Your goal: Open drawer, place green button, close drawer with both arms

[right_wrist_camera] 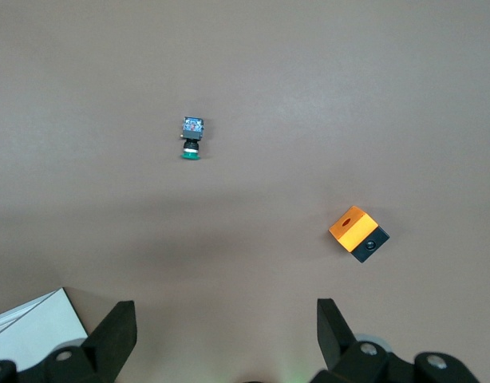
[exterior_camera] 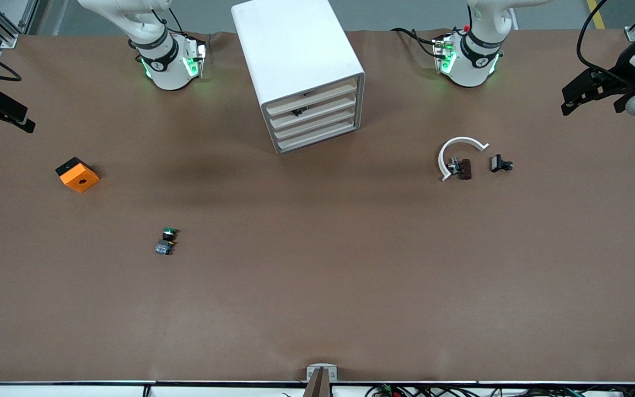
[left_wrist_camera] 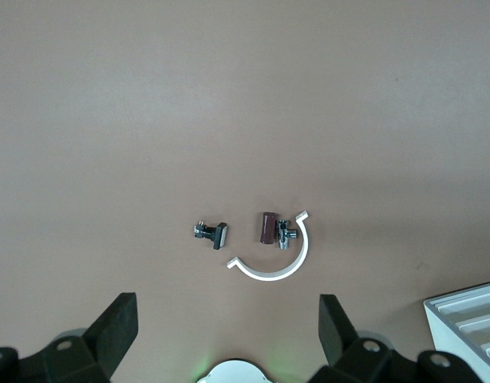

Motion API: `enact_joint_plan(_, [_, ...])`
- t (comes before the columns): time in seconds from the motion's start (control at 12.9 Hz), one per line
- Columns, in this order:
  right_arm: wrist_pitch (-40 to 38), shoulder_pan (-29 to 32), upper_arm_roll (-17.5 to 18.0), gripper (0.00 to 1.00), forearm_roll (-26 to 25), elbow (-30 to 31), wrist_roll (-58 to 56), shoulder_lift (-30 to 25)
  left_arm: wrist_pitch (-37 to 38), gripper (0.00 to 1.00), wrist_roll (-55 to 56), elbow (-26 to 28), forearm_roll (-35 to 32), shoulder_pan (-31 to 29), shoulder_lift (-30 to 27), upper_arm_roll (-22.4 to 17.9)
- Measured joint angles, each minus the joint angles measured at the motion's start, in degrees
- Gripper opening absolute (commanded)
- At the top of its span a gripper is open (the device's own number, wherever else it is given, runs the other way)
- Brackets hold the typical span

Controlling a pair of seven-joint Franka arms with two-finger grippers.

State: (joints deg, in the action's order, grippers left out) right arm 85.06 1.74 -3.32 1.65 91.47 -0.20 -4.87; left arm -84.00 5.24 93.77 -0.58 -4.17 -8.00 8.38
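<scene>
The button (exterior_camera: 166, 241) (right_wrist_camera: 191, 137) lies on its side on the brown table, toward the right arm's end, its green cap pointing away from the front camera. The white drawer cabinet (exterior_camera: 301, 60) stands between the two arm bases. Its stacked drawers (exterior_camera: 313, 116) all look pushed in. My right gripper (right_wrist_camera: 225, 305) hangs open and empty high over the table, with the button well off from its fingers. My left gripper (left_wrist_camera: 227, 299) is also open and empty, high over the table near the white arc. Both arms wait.
An orange cube with a hole (exterior_camera: 77, 174) (right_wrist_camera: 357, 233) sits near the right arm's end. A white arc (exterior_camera: 458, 154) (left_wrist_camera: 277, 259) and small dark parts (exterior_camera: 500, 164) lie toward the left arm's end. My black grippers jut in at both table ends.
</scene>
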Motion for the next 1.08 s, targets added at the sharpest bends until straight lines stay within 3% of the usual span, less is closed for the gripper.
enact_joint_plan(0.46, [-0.1,0.0,0.0,1.00,0.0,0.0,0.0,0.0,0.0,1.00,0.0,-0.7,0.0,0.0,1.6,0.0])
enact_joint_plan(1.08, [-0.1,0.0,0.0,1.00,0.0,0.0,0.0,0.0,-3.2,1.00,0.0,-4.5,2.0,0.5,14.7,0.2])
